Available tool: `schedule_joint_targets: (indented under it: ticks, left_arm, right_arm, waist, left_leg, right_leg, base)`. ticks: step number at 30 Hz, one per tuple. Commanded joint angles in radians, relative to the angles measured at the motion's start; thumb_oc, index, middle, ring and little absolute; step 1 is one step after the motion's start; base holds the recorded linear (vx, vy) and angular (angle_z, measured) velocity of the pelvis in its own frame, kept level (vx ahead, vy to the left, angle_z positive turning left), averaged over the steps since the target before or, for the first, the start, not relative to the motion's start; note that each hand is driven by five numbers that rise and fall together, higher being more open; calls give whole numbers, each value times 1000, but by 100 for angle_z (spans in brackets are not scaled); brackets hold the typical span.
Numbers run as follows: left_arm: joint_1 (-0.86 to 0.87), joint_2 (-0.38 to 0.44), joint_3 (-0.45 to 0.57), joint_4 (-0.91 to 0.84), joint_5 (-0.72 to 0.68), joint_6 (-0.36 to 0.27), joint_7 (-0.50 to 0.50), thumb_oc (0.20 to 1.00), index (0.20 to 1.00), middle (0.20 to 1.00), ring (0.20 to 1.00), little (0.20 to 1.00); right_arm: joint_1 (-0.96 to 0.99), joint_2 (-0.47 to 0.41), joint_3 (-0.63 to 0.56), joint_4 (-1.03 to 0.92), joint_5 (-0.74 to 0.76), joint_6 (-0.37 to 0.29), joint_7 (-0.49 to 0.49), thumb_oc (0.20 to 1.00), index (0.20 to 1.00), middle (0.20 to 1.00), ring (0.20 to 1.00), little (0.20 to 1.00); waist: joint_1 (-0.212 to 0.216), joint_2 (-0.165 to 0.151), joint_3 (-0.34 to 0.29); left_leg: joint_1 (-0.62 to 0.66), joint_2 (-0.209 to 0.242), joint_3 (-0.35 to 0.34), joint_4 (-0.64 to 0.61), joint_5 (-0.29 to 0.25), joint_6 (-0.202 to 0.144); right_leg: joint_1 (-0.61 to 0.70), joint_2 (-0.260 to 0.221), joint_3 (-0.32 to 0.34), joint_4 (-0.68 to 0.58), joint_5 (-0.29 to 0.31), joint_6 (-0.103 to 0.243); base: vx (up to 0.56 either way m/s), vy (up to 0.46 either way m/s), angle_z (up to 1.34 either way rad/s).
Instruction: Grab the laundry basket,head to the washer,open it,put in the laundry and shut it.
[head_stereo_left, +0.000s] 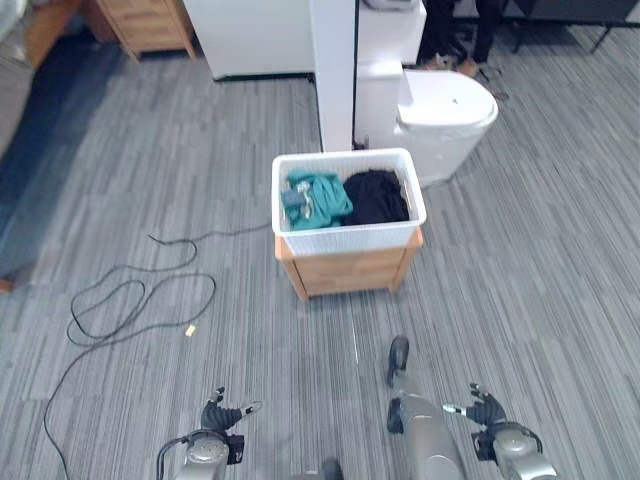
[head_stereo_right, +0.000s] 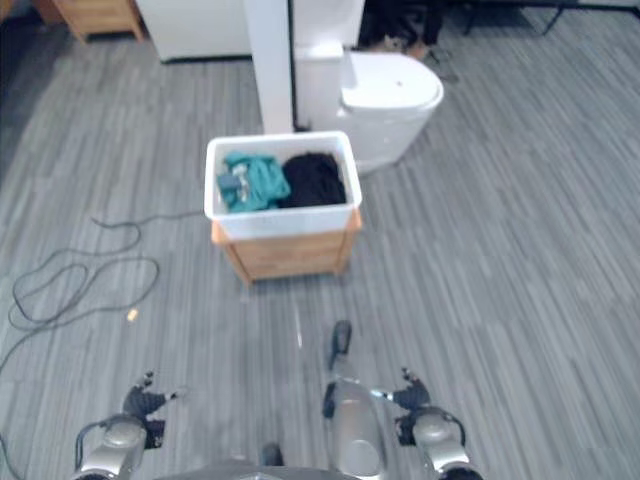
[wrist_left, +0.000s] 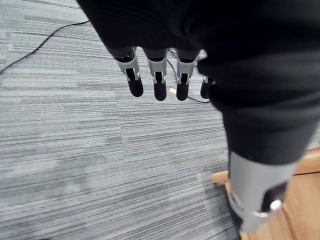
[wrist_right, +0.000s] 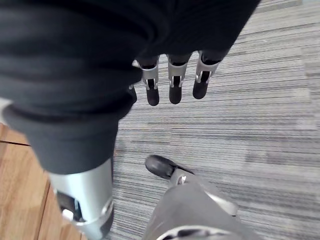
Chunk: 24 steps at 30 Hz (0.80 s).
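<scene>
Both hands: my left hand (head_stereo_left: 222, 416) and my right hand (head_stereo_left: 484, 408) hang low at my sides, fingers straight and relaxed, holding nothing; each wrist view shows dark fingertips (wrist_left: 159, 92) over bare grey striped carpet (head_stereo_left: 520, 260).
Way to the basket: the white slatted plastic laundry basket (head_stereo_left: 346, 237) lies ahead of both hands, well apart from them, and sits between them across my front.
Long axis: its longer sides run left to right across my path, so one short end faces each hand.
Nearer hand: neither clearly; from how it lies I judge it about midway, perhaps a shade closer to my right.
Support: the basket rests on a low light wooden stand (head_stereo_left: 347, 270), whose corner shows near my left hand in its wrist view (wrist_left: 300, 200).
Contents, left side: a crumpled teal garment (head_stereo_left: 316, 198) with something grey folded into it.
Contents, right side: a bundled black garment (head_stereo_left: 376, 196), touching the teal one.
Beyond the basket: a white toilet with a smooth rounded lid (head_stereo_left: 440, 105) stands just past the basket's far right corner, beside a white upright post (head_stereo_left: 332, 70).
Step in hand: grabbing not yet begun; I judge I must close in and bring one hand to each short end.
</scene>
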Motion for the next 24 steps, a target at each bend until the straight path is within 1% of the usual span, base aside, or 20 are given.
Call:
schedule_joint_targets:
  ticks: [1,2,3,4,5,6,8,9,10,11,12,14,15,18,24]
  left_arm:
    - [28,59,-3,-38,46,-32,4,1000,1000,1000,1000,1000]
    - [27,52,-7,-35,38,-28,1,1000,1000,1000,1000,1000]
    - [29,43,-18,-38,36,-27,-4,1000,1000,1000,1000,1000]
    - [24,42,-23,-30,35,-27,-4,1000,1000,1000,1000,1000]
    - [24,42,-23,-30,35,-27,-4,1000,1000,1000,1000,1000]
    - [13,41,-29,-22,35,-26,-1,1000,1000,1000,1000,1000]
    - [4,37,-35,-12,38,-22,0,1000,1000,1000,1000,1000]
    - [1,38,-35,-10,40,-22,0,1000,1000,1000,1000,1000]
    - [-1,41,-36,-12,39,-23,2,1000,1000,1000,1000,1000]
    - [-1,40,-36,-12,39,-23,2,1000,1000,1000,1000,1000]
    - [-1,41,-29,-15,26,-27,4,1000,1000,1000,1000,1000]
    - [5,43,-24,-16,29,-26,6,1000,1000,1000,1000,1000]
    - [20,40,-18,-25,25,-27,3,1000,1000,1000,1000,1000]
    - [28,45,-10,-28,33,-27,4,1000,1000,1000,1000,1000]
    - [58,89,43,-134,36,-36,19,1000,1000,1000,1000,1000]
  right_arm:
    - [-42,-23,-16,-18,-5,-35,-1,1000,1000,1000,1000,1000]
    - [-42,-27,-27,-18,2,-41,-7,1000,1000,1000,1000,1000]
    - [-44,-43,-29,-29,20,-47,-16,1000,1000,1000,1000,1000]
    - [-46,-47,-30,-30,31,-47,-17,1000,1000,1000,1000,1000]
    - [-46,-47,-30,-30,31,-47,-17,1000,1000,1000,1000,1000]
    - [-50,-56,-28,-33,42,-49,-19,1000,1000,1000,1000,1000]
    - [-55,-64,-27,-19,39,-48,-26,1000,1000,1000,1000,1000]
    - [-55,-65,-27,-17,38,-47,-28,1000,1000,1000,1000,1000]
    - [-55,-69,-28,-21,38,-49,-34,1000,1000,1000,1000,1000]
    - [-55,-69,-28,-21,38,-49,-34,1000,1000,1000,1000,1000]
    - [-60,-74,-28,-20,36,-51,-38,1000,1000,1000,1000,1000]
    - [-54,-70,-29,-21,34,-51,-34,1000,1000,1000,1000,1000]
    - [-53,-69,-31,-19,29,-53,-37,1000,1000,1000,1000,1000]
    - [-51,-67,-36,-27,27,-52,-36,1000,1000,1000,1000,1000]
    - [-53,-78,-37,-135,-8,-52,-31,1000,1000,1000,1000,1000]
  waist:
    - [-7,-67,-22]
    - [-12,-65,-29]
    - [-13,-58,-31]
    - [-17,-60,-40]
    - [-17,-60,-40]
    - [-9,-67,-43]
    - [-6,-75,-48]
    - [-1,-74,-44]
    - [7,-70,-35]
    - [7,-70,-34]
    - [17,-61,-30]
    - [18,-56,-32]
    - [19,-52,-43]
    - [19,-51,-55]
    - [36,-62,-68]
  left_leg:
    - [-153,-15,-13,174,-85,21]
    - [-165,13,0,235,-66,-7]
    - [-220,57,14,375,-21,-29]
    - [-237,66,15,388,3,-32]
    - [-237,66,15,388,3,-32]
    - [-285,70,6,391,13,-26]
    - [-326,73,6,326,-7,-17]
    - [-339,73,3,299,6,-18]
    - [-369,75,-4,256,44,-26]
    - [-365,74,-4,252,46,-26]
    - [-365,71,-23,194,75,-40]
    - [-345,67,-29,164,78,-38]
    - [-324,58,-35,133,76,-32]
    - [-298,52,-26,106,75,-25]
    - [-232,40,5,66,61,0]
  right_leg:
    - [152,-35,21,-51,-6,79]
    - [165,-33,6,-45,-6,66]
    - [207,-19,-19,-58,-25,42]
    - [221,-11,-22,-71,-37,34]
    - [221,-11,-22,-71,-37,34]
    - [250,3,-23,-92,-59,22]
    - [276,2,-24,-117,-74,25]
    - [286,4,-23,-123,-77,27]
    - [293,9,-20,-126,-79,25]
    - [295,8,-21,-126,-80,25]
    - [307,20,-10,-133,-87,25]
    - [318,27,-4,-140,-88,28]
    - [328,30,2,-151,-83,29]
    - [333,29,12,-158,-77,34]
    - [346,21,36,-154,-66,50]
  base:
    - [423,-233,53]
    - [288,-231,54]
    - [342,-274,39]
    - [200,-169,30]
    - [178,-125,9]
    - [183,-100,-8]
    - [205,-71,-13]
    - [116,4,-2]
    - [61,15,-12]
    - [63,54,-6]
    - [94,70,-20]
    - [100,78,-60]
    - [66,52,-68]
    - [73,81,-42]
    - [57,65,-3]
